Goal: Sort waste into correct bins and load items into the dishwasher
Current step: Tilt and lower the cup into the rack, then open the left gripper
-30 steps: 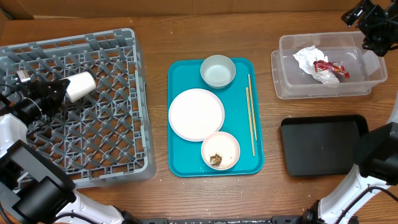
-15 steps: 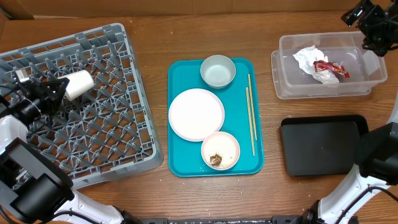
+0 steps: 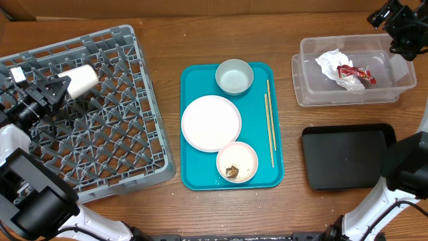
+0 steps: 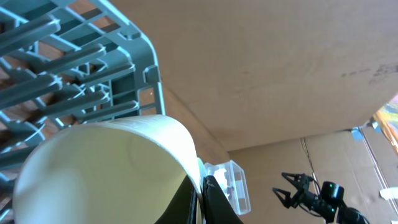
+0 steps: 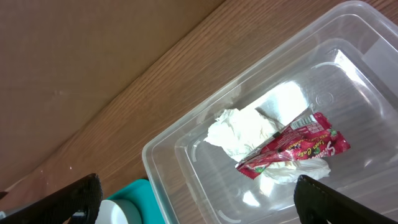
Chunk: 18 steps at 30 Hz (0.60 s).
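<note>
My left gripper [image 3: 65,87] is shut on the rim of the white cup [image 3: 81,79], holding it on its side over the far left part of the grey dishwasher rack [image 3: 120,147]. In the left wrist view the cup [image 4: 106,168] fills the lower left, its rim pinched between my black fingertips [image 4: 214,202]. My right gripper [image 3: 386,32] hangs open above the clear tub [image 3: 307,94], which holds the white napkin [image 5: 239,130] and the red wrapper [image 5: 292,146]. The plate [image 3: 211,122], an empty bowl [image 3: 234,76], a bowl with brown scraps [image 3: 237,162] and the chopsticks [image 3: 269,120] lie on the teal tray [image 3: 194,174].
A shallow black tray [image 3: 348,157] sits empty at the front right, below the clear tub. Brown cardboard walls stand behind the table. The rack lies slightly askew, its near right corner close to the teal tray.
The rack has turned a little, its near right corner swinging toward the teal tray. My left gripper has carried the cup toward the rack's far edge. The right arm has not moved.
</note>
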Available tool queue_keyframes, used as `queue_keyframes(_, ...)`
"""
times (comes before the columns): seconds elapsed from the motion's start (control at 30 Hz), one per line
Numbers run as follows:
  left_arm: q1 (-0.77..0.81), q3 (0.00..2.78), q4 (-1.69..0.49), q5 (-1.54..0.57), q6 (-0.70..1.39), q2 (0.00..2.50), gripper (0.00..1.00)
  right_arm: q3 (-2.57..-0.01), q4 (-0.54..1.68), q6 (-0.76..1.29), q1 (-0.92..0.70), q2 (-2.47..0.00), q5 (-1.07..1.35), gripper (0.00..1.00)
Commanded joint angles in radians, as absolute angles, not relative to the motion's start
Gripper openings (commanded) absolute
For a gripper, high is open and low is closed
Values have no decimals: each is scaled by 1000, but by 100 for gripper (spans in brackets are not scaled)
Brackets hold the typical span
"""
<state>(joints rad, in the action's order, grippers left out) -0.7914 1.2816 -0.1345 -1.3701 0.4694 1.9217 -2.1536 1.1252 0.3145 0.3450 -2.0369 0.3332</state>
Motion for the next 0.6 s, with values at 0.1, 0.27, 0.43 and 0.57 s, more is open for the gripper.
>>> queue_keyframes(0.1, -779, 1279, -174, -1294, 479, 1964, 4, -2160, 1120, 318, 342, -1989, 330, 100)
queue_keyframes(0.27, -770, 1274, -232, -1248, 475, 1981, 4, -2160, 1120, 318, 342, -1989, 330, 100)
queue_keyframes(0.43, -751, 1272, -231, -1246, 464, 1990, 4, -2160, 1120, 318, 342, -1989, 330, 100)
queue_keyframes(0.57, -742, 1272, -231, -1247, 449, 1990, 4, -2160, 1120, 318, 342, -1989, 330, 100)
